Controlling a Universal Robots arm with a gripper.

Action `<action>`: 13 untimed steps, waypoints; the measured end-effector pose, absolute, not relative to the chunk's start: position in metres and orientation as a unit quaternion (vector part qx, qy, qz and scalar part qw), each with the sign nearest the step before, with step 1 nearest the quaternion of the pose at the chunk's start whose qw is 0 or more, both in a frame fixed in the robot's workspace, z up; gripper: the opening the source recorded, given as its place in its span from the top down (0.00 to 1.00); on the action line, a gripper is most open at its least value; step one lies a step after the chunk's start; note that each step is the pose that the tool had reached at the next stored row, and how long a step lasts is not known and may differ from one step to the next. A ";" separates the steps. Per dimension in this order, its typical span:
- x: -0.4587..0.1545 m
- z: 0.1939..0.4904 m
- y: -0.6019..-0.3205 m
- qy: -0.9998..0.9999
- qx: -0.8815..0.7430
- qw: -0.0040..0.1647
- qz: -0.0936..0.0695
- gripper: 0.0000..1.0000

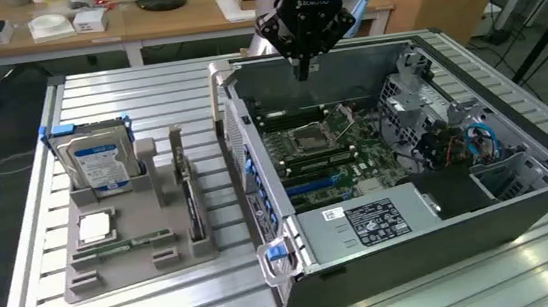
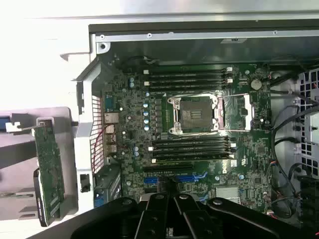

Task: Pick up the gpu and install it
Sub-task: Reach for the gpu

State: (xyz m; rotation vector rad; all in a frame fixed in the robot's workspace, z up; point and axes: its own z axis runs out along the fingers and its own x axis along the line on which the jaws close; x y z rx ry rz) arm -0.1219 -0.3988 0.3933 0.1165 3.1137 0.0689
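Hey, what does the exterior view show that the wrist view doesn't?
Exterior view adds: the hard drive standing in the grey holder, and the labelled power supply. Wrist view adds: the motherboard's rear port block. Both: the gpu upright in the holder, the empty processor socket, and the shut gripper over the open case.

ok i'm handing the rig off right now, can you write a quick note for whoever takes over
Tool: shut, empty, hovering over the open computer case, above the motherboard.
gpu: standing on edge in the grey holder beside the case, untouched.
Done: nothing yet, the gpu is not picked up.
Left: the pick-up and the install in the case.
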 end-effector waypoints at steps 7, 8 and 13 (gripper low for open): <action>-0.122 0.393 -0.399 0.999 0.037 0.012 0.022 0.89; -0.122 0.393 -0.399 0.999 0.037 0.012 0.022 0.89; -0.125 0.393 -0.399 0.999 0.037 0.012 0.022 0.89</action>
